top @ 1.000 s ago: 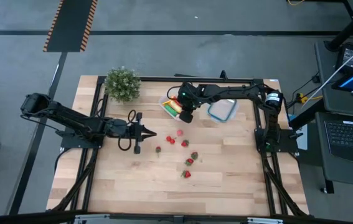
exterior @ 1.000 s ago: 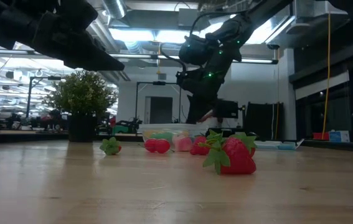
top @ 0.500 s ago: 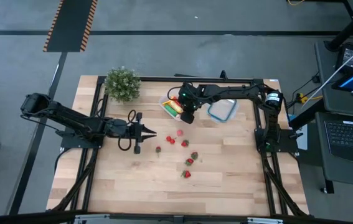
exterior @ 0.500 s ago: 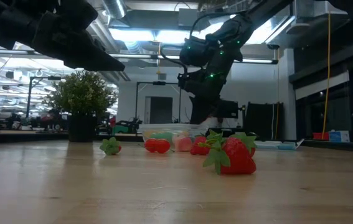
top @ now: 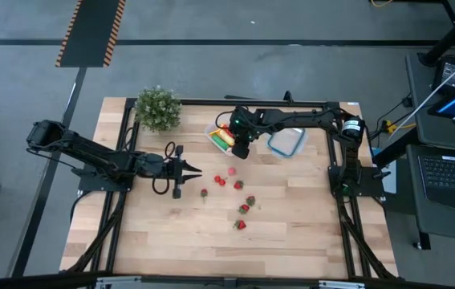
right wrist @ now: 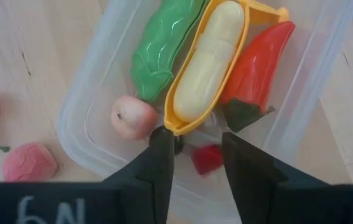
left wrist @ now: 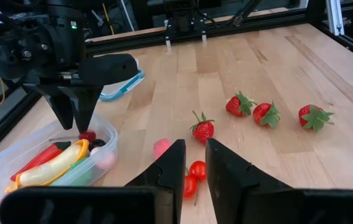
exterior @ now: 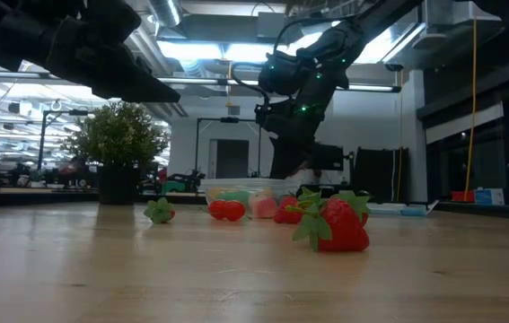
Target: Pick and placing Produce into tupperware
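Glossy moulded-plastic toy produce (right wrist: 210, 59) fills a clear, smooth plastic tupperware (right wrist: 325, 74) on a pale, matt butcher-block wood surface (left wrist: 301, 68); matt black right tool (right wrist: 193, 149) above.

Tupperware (right wrist: 325, 81): nearly full w/ banana (right wrist: 208, 59), green piece (right wrist: 164, 46), red pepper (right wrist: 257, 62); right gripper (right wrist: 195, 146) fills the near corner.
Table centre: strawberries (top: 243, 207) scattered, gaps btwn them.
Left gripper (top: 197, 172): well above the table, left of the cherries (left wrist: 192, 177).
Front of table (top: 171, 241): bare wood.
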Controlling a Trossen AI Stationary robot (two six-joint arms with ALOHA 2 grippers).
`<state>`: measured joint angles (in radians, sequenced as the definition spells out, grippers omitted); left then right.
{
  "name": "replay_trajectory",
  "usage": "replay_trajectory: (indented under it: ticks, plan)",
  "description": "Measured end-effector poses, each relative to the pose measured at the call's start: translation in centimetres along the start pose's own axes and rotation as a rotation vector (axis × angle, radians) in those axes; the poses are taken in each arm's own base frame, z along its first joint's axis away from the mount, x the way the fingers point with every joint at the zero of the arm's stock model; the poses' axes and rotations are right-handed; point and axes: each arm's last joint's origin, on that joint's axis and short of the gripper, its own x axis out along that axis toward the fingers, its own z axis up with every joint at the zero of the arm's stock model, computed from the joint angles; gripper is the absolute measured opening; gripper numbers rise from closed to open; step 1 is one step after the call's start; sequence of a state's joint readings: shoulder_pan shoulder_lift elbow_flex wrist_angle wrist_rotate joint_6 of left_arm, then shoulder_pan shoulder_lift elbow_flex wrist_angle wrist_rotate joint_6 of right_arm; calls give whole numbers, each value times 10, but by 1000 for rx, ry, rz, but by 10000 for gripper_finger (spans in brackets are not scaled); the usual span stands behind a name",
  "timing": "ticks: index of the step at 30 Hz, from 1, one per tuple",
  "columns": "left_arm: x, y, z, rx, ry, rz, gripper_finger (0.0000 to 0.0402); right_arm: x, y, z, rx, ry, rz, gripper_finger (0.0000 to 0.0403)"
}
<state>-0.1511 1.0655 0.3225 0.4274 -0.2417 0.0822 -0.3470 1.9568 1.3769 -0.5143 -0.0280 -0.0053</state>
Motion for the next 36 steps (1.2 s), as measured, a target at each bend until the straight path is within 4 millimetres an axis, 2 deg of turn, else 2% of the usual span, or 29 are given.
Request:
replay_trajectory:
  ticks: [8, 18, 22, 27, 29, 36]
  plan:
    - [0, 0, 0, 0, 0, 0, 40, 0, 0, 1, -25, -7, -8, 151]
    - [0, -1, 0, 2, -2, -27, 19, -4, 1, -2, 76, 26, 36, 151]
    - [0, -1, 0, 2, -2, -27, 11, -15, 14, 0, 19, -7, 75, 151]
    - [0, -1, 1, -1, -13, -26, 2, -45, 36, 5, -60, -224, 121, 151]
    - [0, -1, 1, -1, -14, -26, 1, -54, 42, -2, -80, -288, 132, 151]
    - [0, -1, 3, -13, -34, -25, 14, -85, 65, -50, -104, -431, 162, 152]
